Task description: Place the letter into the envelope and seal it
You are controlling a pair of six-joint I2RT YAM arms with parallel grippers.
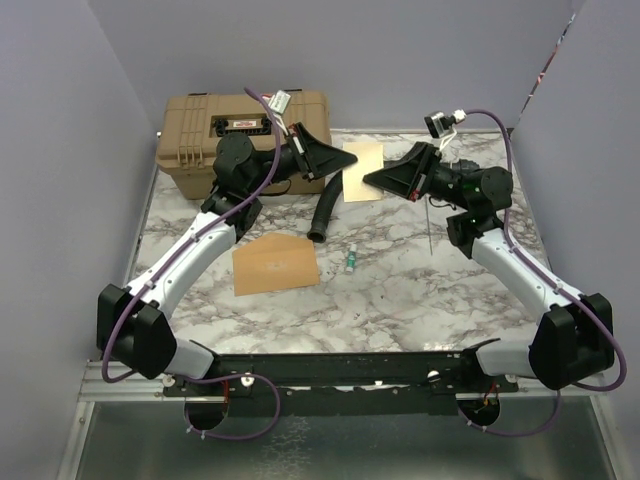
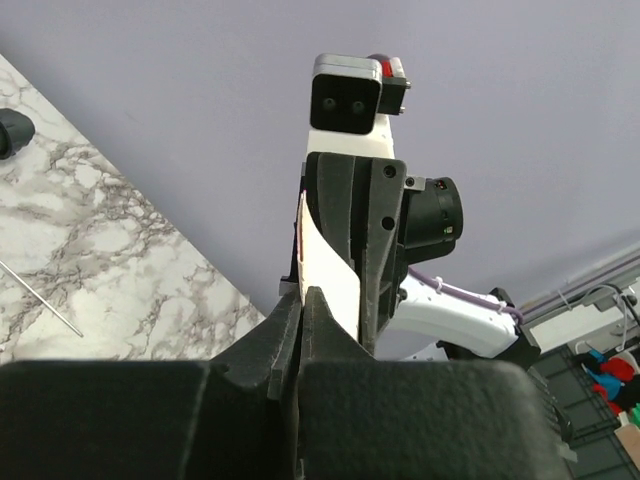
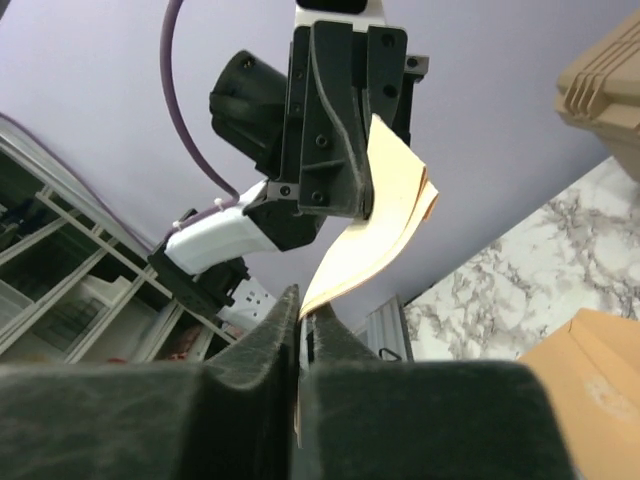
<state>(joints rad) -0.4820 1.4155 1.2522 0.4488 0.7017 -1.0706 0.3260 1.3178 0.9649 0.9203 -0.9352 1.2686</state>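
1. Left gripper point(image 1: 348, 158) and right gripper point(image 1: 368, 178) both pinch the letter point(image 1: 362, 172), held aloft over the tabletop's point(image 1: 420, 290) far middle.
2. Envelope point(image 1: 275, 265) lies flat below, toward the near-left (nearer the left arm point(image 1: 200, 245)), long axis crosswise.

The top camera looks steeply down from above and behind the arm bases onto the grey-veined white marble table point(image 1: 420, 290). The wrist camera behind the left gripper point(image 2: 303, 300) looks along it, close up, at the right gripper point(image 2: 335, 280). The right wrist camera mirrors this. Both views share the pale cream-yellow paper letter point(image 2: 322, 235) at the fingertips.
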